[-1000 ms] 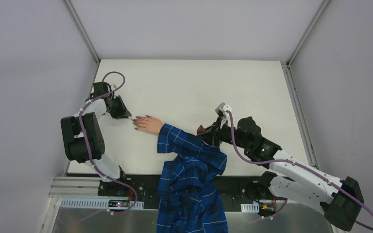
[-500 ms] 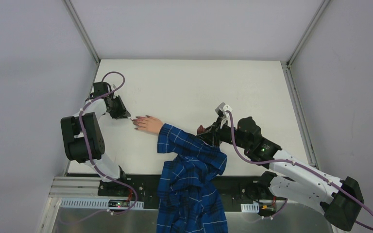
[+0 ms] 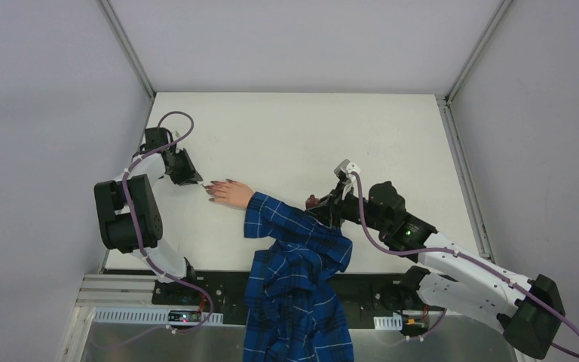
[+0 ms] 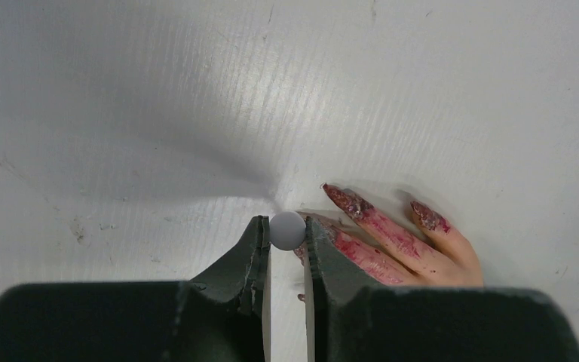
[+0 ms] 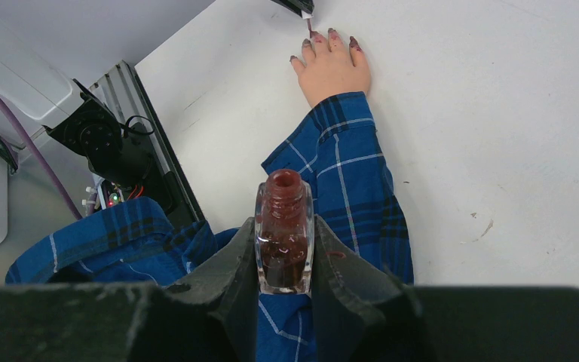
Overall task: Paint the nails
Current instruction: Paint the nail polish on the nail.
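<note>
Left gripper [image 4: 286, 245] is low over the left side of the desk [image 3: 294, 128], jaws pinched tight on a small white cap [image 4: 287, 230], its round end facing the wrist camera. Just beside that cap lies the pale hand [image 3: 234, 194], flat on the desk, palm down, fingers pointing left toward the gripper.

And there are the nails [image 4: 345, 200]: long, pointed, dark reddish-purple, rough and blotchy, tipping the fingers just right of the gripper. Red smears run back along the fingers too. One fingertip is partly hidden behind the gripper's right-hand finger, so from the left wrist view I cannot tell whether anything touches it.

In the right wrist view, a thin brush [image 5: 307, 25] pokes out below the cap. Its tip comes down right at the fingertips, but it is too small there to say whether it is touching a nail or just off it.

The blue plaid sleeve [image 3: 290, 230] runs from the wrist diagonally toward the near edge, where the cloth bunches up between the two arm bases and spills over.

Over on the right, the right gripper [image 5: 285, 253] is clamped on a polish bottle [image 5: 283, 226]. It is clear glass with dark red inside, upright between the jaws, neck open and stained red. The sleeve lies beneath it in the wrist view, and it is well apart from the hand.
</note>
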Controlling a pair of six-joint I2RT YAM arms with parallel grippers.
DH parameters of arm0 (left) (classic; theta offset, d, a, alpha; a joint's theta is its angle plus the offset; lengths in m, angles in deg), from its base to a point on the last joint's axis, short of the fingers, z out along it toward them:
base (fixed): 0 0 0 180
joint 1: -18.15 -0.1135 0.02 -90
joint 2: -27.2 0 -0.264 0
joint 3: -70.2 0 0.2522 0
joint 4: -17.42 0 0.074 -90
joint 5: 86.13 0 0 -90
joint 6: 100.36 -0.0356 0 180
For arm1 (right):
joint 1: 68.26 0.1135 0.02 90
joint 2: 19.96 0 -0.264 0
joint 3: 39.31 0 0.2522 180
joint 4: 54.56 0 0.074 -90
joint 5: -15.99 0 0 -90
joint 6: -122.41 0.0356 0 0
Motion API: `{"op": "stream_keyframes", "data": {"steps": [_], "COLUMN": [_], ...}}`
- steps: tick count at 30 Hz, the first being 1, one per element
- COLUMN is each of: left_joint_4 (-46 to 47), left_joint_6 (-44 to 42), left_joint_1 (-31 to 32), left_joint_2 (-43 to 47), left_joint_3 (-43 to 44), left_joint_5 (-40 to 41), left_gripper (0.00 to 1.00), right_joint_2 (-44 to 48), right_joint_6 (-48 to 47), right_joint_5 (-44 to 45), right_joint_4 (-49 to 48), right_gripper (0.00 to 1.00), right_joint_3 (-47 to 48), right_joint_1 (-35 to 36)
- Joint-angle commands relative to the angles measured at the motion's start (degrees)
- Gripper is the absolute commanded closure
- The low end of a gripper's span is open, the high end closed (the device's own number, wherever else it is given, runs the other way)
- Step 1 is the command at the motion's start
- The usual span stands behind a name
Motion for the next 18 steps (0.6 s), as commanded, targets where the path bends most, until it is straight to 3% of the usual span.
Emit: {"op": "stream_keyframes", "data": {"steps": [1, 18], "left_joint_4": [-1.1, -0.1], "left_joint_6": [-0.3, 0.0], "left_joint_1": [-0.8, -1.5], "left_joint_2": [0.7, 5.0], "left_joint_3": [1.7, 1.4], "left_joint_5": [1.4, -1.7], "left_gripper": [1.00, 1.00], "right_joint_2": [1.4, 1.3], "right_joint_6": [-0.3, -0.2], "right_joint_5": [0.0, -0.1], "right_joint_4": [-3.2, -3.3], "right_gripper": [1.00, 1.00], "right_joint_3": [-0.4, -0.4], "right_joint_1": [-0.2, -0.2]}}
